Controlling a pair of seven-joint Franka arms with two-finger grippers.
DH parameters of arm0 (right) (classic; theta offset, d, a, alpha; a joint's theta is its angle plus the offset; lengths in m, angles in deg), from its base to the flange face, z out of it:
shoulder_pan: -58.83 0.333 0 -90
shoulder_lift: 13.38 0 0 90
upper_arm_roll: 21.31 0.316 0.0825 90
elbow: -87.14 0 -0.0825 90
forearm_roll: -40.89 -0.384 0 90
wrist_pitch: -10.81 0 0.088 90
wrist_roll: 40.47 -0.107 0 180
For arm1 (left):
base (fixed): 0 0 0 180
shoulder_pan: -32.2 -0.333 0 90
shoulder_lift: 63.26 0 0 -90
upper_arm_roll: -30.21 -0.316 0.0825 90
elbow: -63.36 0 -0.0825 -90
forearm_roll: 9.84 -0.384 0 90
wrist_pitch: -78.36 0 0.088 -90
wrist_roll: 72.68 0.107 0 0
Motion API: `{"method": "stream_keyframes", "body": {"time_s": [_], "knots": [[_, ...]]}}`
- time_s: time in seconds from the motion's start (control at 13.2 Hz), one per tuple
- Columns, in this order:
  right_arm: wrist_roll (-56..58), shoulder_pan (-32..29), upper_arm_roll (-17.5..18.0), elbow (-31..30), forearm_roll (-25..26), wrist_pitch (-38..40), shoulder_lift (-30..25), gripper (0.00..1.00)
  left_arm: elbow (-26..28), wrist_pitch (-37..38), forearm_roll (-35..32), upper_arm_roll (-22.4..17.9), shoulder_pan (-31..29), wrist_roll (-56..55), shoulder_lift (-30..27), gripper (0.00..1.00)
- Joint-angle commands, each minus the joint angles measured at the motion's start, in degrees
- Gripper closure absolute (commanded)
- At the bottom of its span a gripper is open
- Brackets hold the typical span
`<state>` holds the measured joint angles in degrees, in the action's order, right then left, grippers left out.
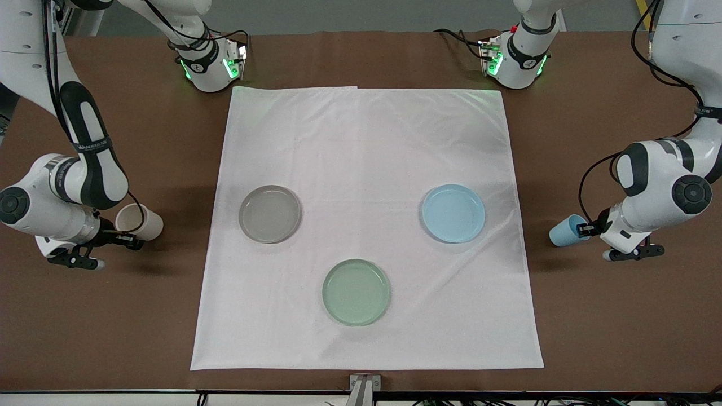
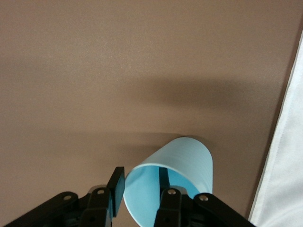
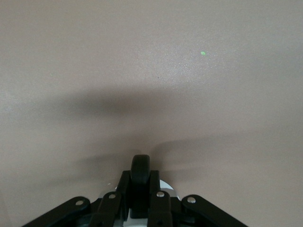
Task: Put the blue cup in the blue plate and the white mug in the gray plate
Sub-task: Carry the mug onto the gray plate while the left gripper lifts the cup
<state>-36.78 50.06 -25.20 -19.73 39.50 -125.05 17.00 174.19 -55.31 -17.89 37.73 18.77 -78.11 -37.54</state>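
Observation:
My left gripper (image 1: 584, 228) is part open at the blue cup (image 1: 566, 230), one finger inside the rim and one outside. The cup stands upright on the brown table at the left arm's end, off the cloth. The left wrist view shows this gripper (image 2: 139, 182) and the cup (image 2: 189, 158). My right gripper (image 1: 128, 239) is shut on the rim of the white mug (image 1: 138, 221), over the brown table at the right arm's end. In the right wrist view the gripper (image 3: 140, 177) clamps the rim. The blue plate (image 1: 453, 213) and gray plate (image 1: 269, 213) lie empty on the cloth.
A white cloth (image 1: 366, 141) covers the middle of the brown table (image 1: 113, 316); its edge shows in the left wrist view (image 2: 289, 165). A pale green plate (image 1: 356, 291) lies empty on the cloth, nearer the front camera than the other two plates.

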Motion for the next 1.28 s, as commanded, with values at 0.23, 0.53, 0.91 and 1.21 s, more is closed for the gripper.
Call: {"method": "stream_keyframes", "body": {"time_s": [0.23, 0.53, 0.91, 1.21], "knots": [[0.00, 3.03, 1.33, 1.48, 0.16, 10.39, -6.80, 0.97, -0.53, 0.51, -0.92, 0.40, -0.02, -0.36, 0.55, 0.61], [-0.27, 13.22, 1.33, 2.98, 0.43, 18.78, -11.39, 0.97, -1.14, 0.60, -0.92, 0.48, -0.02, -0.36, 0.20, 0.61], [-15.44, 27.73, 1.33, 3.59, -0.36, 15.11, -8.77, 0.98, -1.67, 0.60, -0.66, 0.66, 0.51, -0.54, 0.46, 0.57], [-17.58, 31.09, 1.34, 3.59, -4.82, 7.20, -2.27, 0.98, -1.67, 0.60, -0.74, 1.01, 0.95, -2.65, 1.52, 0.82]]}}
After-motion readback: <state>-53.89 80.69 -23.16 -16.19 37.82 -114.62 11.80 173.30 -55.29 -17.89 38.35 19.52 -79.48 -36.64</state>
